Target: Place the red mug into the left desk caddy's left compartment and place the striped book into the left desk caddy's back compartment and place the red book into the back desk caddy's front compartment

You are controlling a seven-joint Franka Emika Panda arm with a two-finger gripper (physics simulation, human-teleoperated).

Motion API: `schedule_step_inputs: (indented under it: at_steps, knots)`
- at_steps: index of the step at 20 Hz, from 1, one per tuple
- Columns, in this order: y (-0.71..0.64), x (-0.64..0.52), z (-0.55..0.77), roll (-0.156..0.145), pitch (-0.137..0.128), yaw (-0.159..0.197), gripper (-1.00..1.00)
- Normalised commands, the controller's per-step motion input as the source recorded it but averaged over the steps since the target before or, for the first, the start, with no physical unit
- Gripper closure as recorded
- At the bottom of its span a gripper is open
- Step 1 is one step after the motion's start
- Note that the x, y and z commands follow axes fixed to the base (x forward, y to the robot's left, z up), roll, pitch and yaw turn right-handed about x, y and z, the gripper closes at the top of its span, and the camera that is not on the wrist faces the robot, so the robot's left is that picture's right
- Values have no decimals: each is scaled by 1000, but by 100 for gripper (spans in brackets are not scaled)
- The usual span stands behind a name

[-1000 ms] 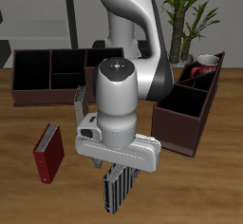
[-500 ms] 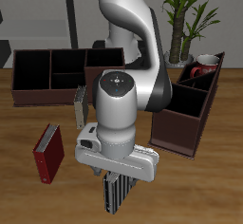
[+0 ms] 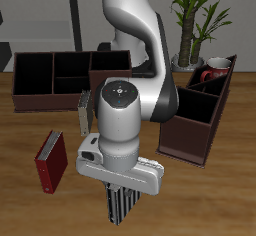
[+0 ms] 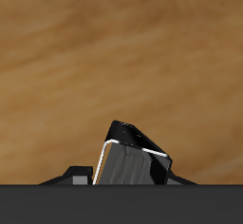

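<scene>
— Two books show, right? Where is the striped one?

— No, three. The striped book point(image 3: 121, 202) hangs under the jaws near the counter's point(image 3: 30, 210) front edge, upright, its dark and pale bands running top to bottom. From the wrist view the striped book point(image 4: 131, 159) sits between the black fingers point(image 4: 84, 175), one corner tipped up, with only wood grain behind it.

— So the jaws are closed on it?

— They are drawn in against its two faces, as far as the book's thickness allows. Whether its lower edge touches the counter I cannot tell.

— And the red book?

— The red book point(image 3: 52, 161) stands tilted on the counter, apart from the arm, in front of the back desk caddy point(image 3: 60, 80).

— The mug?

— The red mug point(image 3: 212, 72) sits in the rear end of the right desk caddy point(image 3: 198, 110), beside the plant point(image 3: 200, 10).

— Anything else?

— A thin grey book point(image 3: 84, 110) stands upright just beside the arm's body.
</scene>
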Motion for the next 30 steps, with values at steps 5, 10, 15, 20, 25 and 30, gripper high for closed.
schedule_step_inputs:
  at_steps: [5,10,15,20,25,30]
  knots:
    - [-166,-122,120,-9,-15,-23,100]
    - [-206,-383,493,-56,-34,-1,100]
    - [-99,-518,683,-28,-72,29,100]
    - [-184,-817,1123,-55,-58,41,100]
    - [-58,-710,939,-29,-95,81,100]
    - [-5,-691,647,-46,-37,55,100]
